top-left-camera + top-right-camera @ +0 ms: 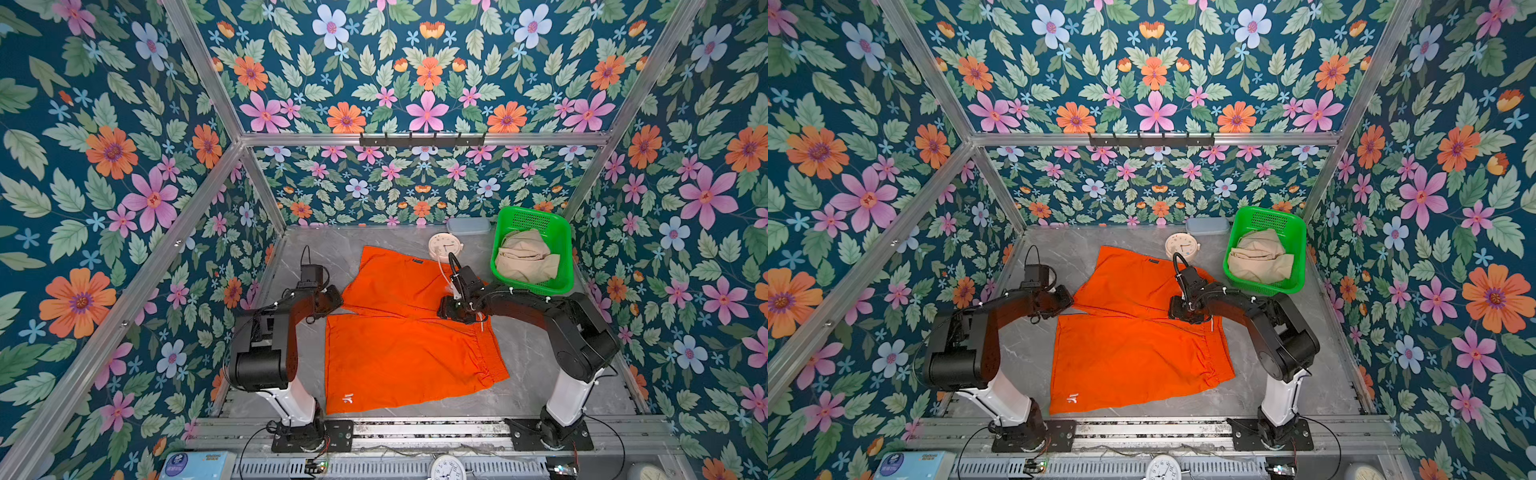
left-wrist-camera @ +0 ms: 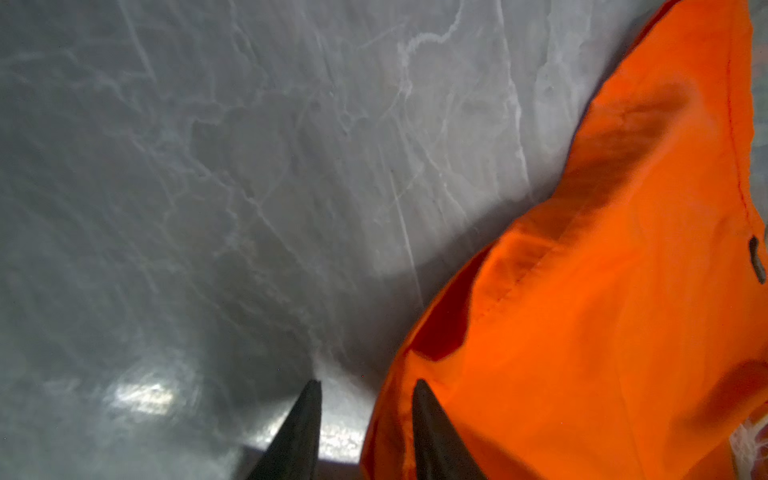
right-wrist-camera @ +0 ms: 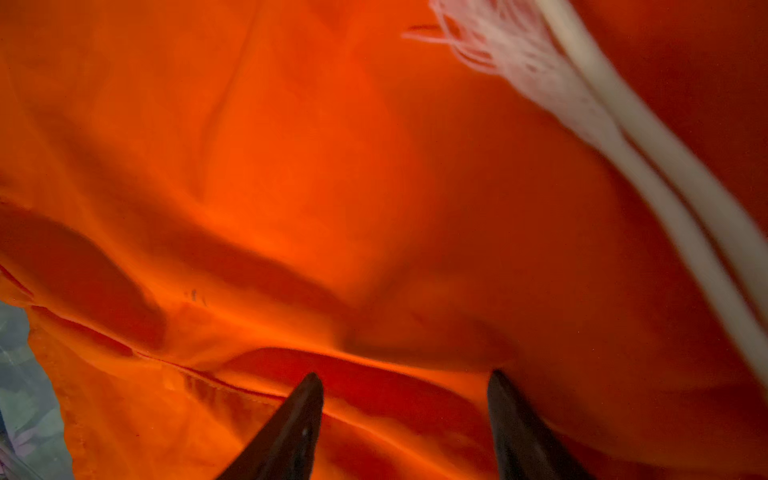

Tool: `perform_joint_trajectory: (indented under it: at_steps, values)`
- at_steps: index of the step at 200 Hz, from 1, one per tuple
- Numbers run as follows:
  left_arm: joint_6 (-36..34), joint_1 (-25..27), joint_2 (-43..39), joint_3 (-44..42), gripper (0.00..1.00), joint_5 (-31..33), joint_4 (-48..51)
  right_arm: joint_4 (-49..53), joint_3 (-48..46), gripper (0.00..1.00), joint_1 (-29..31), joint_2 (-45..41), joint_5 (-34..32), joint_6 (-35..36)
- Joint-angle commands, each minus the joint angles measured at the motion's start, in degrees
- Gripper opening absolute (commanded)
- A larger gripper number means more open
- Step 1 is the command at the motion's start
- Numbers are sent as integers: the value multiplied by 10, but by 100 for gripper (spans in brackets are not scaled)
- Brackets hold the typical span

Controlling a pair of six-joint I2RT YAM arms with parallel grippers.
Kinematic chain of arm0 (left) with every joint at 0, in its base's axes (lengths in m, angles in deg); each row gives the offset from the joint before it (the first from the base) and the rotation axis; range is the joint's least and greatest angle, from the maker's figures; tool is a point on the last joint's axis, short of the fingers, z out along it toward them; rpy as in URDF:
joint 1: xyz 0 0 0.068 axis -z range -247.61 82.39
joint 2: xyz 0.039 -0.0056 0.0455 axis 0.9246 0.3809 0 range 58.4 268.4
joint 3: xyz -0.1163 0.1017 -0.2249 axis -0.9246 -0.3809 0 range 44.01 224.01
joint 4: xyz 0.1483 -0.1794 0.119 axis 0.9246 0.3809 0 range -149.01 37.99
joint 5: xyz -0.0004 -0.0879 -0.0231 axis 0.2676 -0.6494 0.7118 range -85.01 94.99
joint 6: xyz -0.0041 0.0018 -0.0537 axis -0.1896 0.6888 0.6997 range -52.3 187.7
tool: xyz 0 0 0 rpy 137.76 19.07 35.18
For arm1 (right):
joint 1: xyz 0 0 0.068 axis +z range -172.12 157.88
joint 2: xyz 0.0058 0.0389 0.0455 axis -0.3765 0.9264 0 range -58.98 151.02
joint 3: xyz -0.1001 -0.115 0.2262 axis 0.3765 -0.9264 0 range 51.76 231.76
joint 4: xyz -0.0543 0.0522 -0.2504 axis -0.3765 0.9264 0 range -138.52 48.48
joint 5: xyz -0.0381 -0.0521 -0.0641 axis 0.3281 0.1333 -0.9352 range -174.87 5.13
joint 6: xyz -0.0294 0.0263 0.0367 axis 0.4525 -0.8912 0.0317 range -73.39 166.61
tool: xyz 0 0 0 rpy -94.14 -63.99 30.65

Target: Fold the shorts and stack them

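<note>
Straddling the left edge of the orange shorts (image 2: 582,291), the left claw (image 2: 368,384) has its fingers (image 2: 305,432) apart in its wrist view. One finger is over bare grey worktop (image 2: 208,208) and the other is over the cloth, and nothing is pinched between them. In both top views this claw (image 1: 333,300) sits left of centre, where the two legs part.

The orange shorts (image 1: 399,353) lie spread flat across the middle of the worktop (image 1: 540,365). Their legs point to the left of the frame and the gathered waist is on the right. A small white logo (image 1: 347,400) marks the lower left corner.

Right of centre, the right claw (image 1: 448,311) is down on the waist end. Its wrist view shows the claw (image 3: 405,376) standing wide apart over rumpled orange cloth, with a raised fold between the tips and nothing clamped. A white drawstring (image 3: 665,187) runs past beside it.

Above that claw a round white clock (image 1: 445,246) lies just beside the shorts, with a clear lidded box (image 1: 468,226) behind it. At the upper right, a green basket (image 1: 536,212) holds the beige shorts (image 1: 525,257), bunched inside.
</note>
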Motion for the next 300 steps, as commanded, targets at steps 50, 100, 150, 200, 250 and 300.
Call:
perform_joint_trajectory:
  at_steps: [50,100,150,200,250,300]
  values:
    - [-109,4,36,143,50,-100,-19,22,114,64,29,-2,22,82]
    - [-227,26,191,319,57,-139,-1,46,169,64,29,64,8,90]
    - [-262,44,316,406,56,-132,-48,52,168,64,30,79,16,89]
    - [-243,45,412,544,61,-129,14,49,163,64,29,88,28,86]
    - [-238,52,477,648,57,-149,71,61,165,64,29,106,33,68]
    - [-238,70,494,668,26,-175,91,65,165,64,29,108,37,64]
